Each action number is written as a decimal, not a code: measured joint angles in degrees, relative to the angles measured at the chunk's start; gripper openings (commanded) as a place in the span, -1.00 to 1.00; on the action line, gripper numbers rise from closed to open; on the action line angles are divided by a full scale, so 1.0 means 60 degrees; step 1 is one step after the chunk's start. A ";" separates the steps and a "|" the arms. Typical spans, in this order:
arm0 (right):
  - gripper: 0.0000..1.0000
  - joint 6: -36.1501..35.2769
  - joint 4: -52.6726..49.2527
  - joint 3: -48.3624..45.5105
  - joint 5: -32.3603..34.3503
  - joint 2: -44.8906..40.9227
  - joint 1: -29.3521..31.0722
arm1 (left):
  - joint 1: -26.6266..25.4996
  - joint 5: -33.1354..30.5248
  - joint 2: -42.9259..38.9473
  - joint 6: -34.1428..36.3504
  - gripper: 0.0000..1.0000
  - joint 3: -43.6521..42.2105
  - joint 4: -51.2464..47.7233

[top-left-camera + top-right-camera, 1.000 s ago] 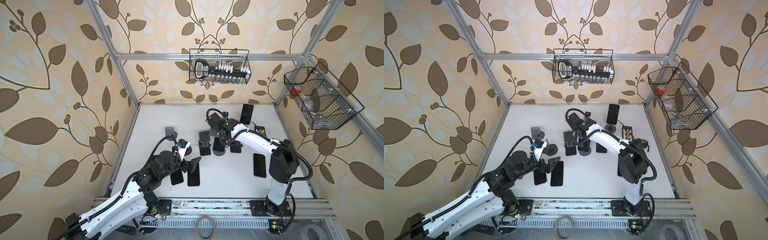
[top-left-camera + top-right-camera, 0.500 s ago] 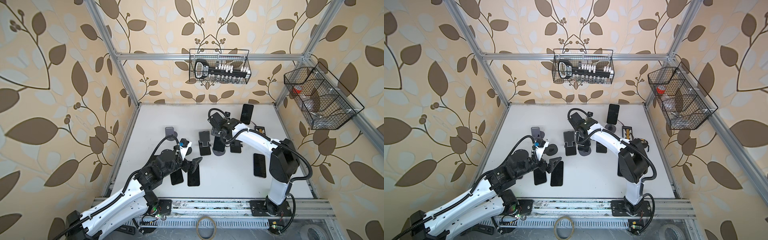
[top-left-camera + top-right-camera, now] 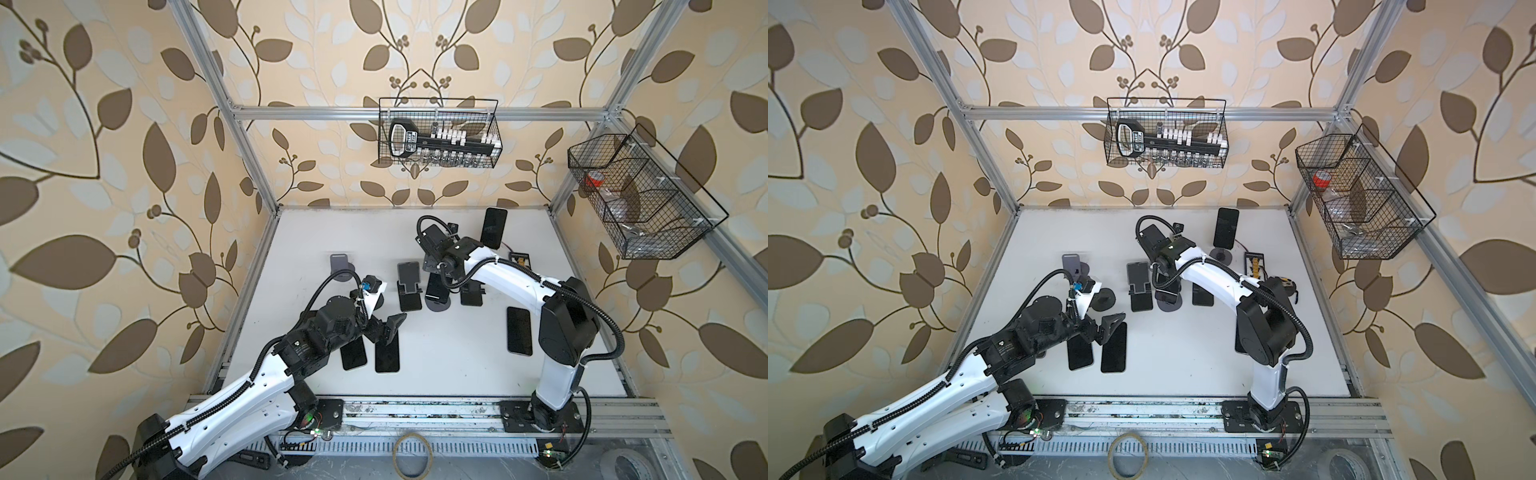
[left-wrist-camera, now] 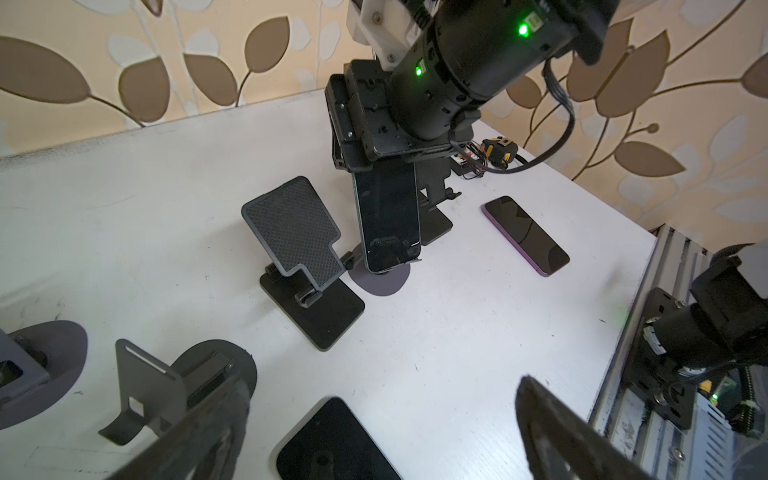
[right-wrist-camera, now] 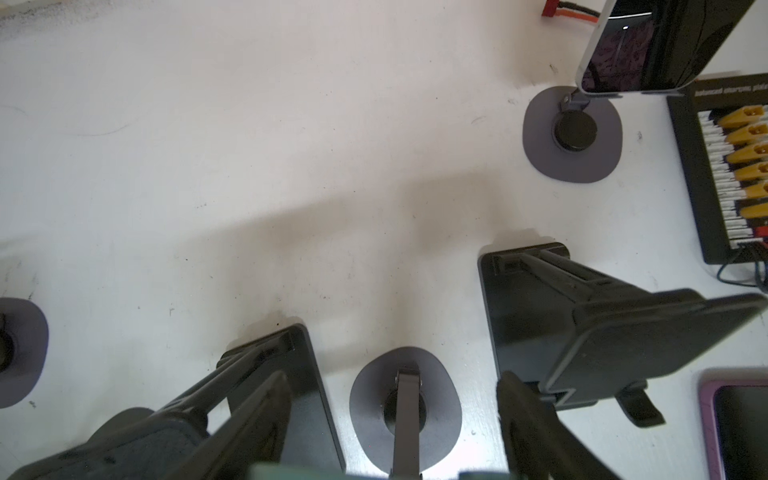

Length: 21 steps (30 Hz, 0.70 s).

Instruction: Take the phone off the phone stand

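Note:
The phone (image 4: 386, 216), dark and glossy, leans on a phone stand with a round grey base (image 4: 380, 280) in the middle of the table. Both top views show the phone (image 3: 435, 289) (image 3: 1165, 291). My right gripper (image 4: 382, 166) comes down over its upper end. In the right wrist view the fingers (image 5: 266, 415) lie against the phone's two side edges, above the stand's arm (image 5: 409, 407). My left gripper (image 4: 382, 382) (image 3: 388, 328) hangs open near the front left, above two flat phones, with nothing between its fingers.
An empty black stand (image 3: 409, 286) is just left of the phone, another black stand (image 3: 471, 295) just right. A further phone on a stand (image 3: 494, 226) is at the back. Phones lie flat (image 3: 518, 330) (image 3: 387, 353) (image 3: 353, 353). A connector board (image 3: 519, 261) sits at the right.
My right gripper's jaws have narrowed onto the phone's sides, and the arm has shifted slightly. The left arm has barely moved and stays open.

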 measured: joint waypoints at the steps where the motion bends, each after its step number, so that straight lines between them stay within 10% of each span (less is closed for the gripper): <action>1: 0.50 -0.0026 0.0018 -0.0011 -0.0011 0.0000 0.0000 | 0.0000 0.0000 0.0055 0.0000 0.98 0.0000 0.0000; 21: 0.21 -0.0204 0.0419 -0.0259 -0.0109 -0.0127 -0.0062 | 0.0000 0.0255 0.0772 0.0193 0.98 0.0412 0.0346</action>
